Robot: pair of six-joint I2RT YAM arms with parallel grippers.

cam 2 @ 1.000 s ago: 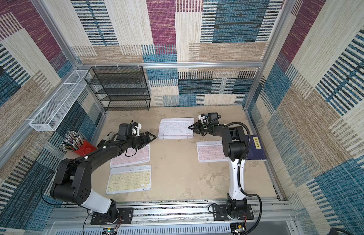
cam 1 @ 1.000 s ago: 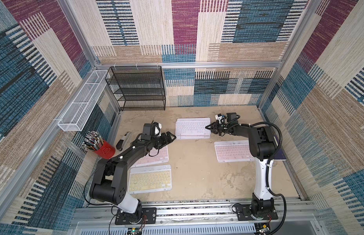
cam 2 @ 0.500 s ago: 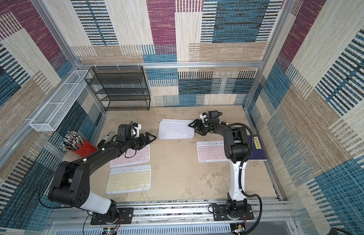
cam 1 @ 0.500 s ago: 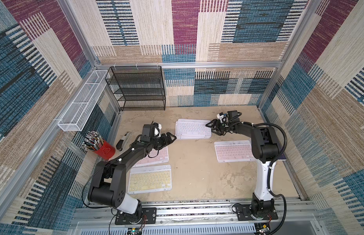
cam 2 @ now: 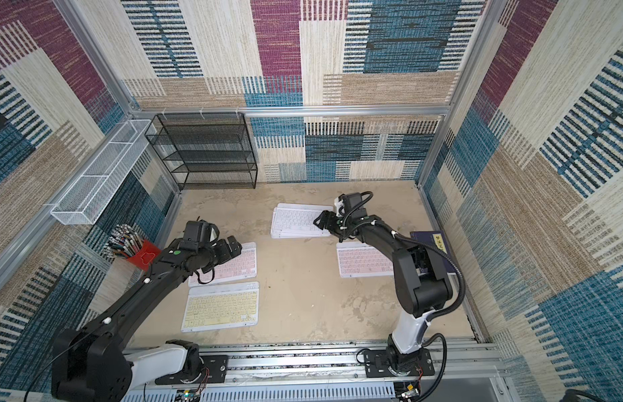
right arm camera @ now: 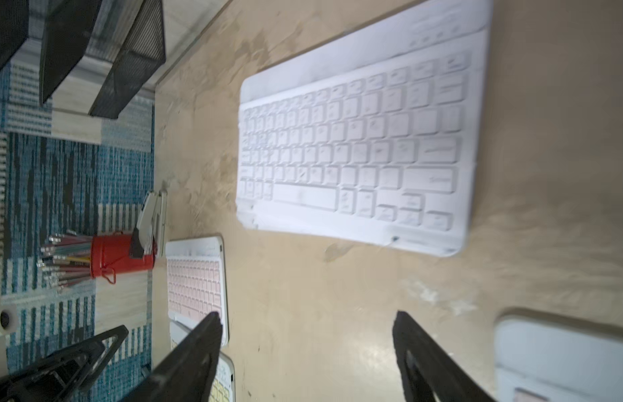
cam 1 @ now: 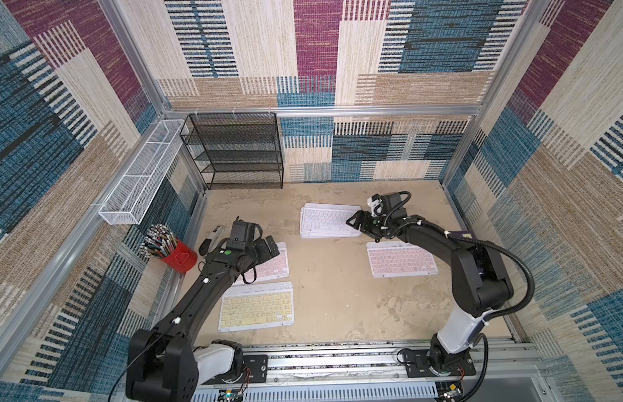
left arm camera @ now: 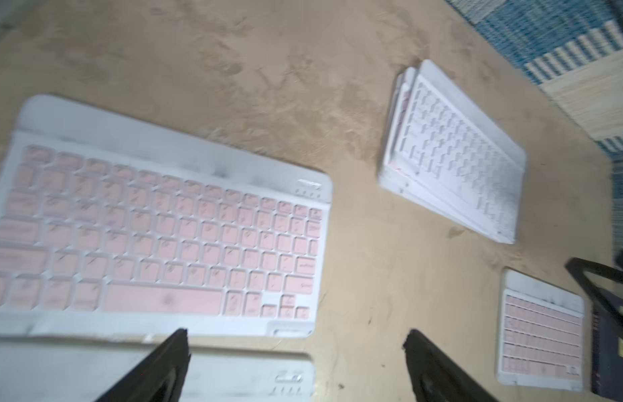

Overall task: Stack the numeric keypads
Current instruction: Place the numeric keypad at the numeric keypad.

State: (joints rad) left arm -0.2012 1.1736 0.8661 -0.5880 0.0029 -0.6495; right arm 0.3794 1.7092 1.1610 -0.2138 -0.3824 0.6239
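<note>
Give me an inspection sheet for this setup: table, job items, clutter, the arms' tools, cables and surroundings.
Surface: beige table, scuffed and stained.
Job's things: stack of keyboards at the back, white keys on top, edges uneven; pink keyboard under the left arm; second pink keyboard by the right arm; yellow keyboard nearest the front.
Clutter: stapler, red cup of pens, dark blue book, black mesh shelf, white wire basket.
Grippers: left tool open, empty, above the pink keyboard; right tool open, empty, beside the stack.
Cables: black hose loops off the right arm, clear of the keyboards.
Surroundings: patterned walls, metal frame; no people seen.
</note>
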